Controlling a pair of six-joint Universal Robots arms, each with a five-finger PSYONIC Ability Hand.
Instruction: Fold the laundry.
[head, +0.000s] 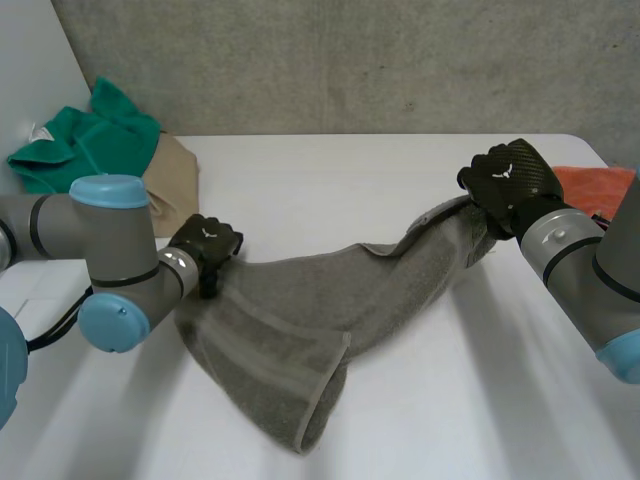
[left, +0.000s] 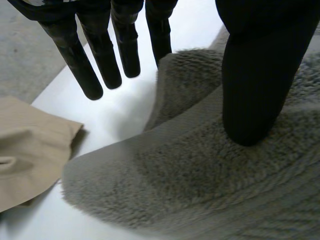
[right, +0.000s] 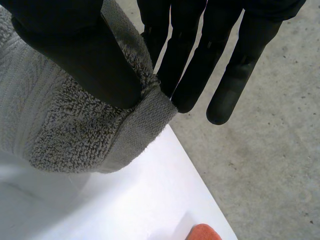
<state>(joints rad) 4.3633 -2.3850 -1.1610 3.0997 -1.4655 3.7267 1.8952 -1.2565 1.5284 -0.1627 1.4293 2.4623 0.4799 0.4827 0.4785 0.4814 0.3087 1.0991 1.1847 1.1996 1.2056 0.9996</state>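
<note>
A grey towel (head: 320, 310) stretches across the white table (head: 330, 190) from one hand to the other, bunched and sagging in the middle. My right hand (head: 510, 180) holds the towel's far right corner (right: 60, 115) lifted, pinched between the thumb (right: 85, 55) and the straight fingers (right: 195, 65). At the towel's left end is my left hand (head: 205, 245). Its thumb (left: 255, 90) presses down on the towel's pile (left: 200, 175). Its fingers (left: 100, 55) are straight and stand apart from the cloth, above the bare table.
A green cloth (head: 95, 140) and a tan cloth (head: 175, 170) lie at the back left; the tan cloth (left: 25, 150) is close to my left hand. An orange cloth (head: 590, 185) lies at the right edge, behind my right hand.
</note>
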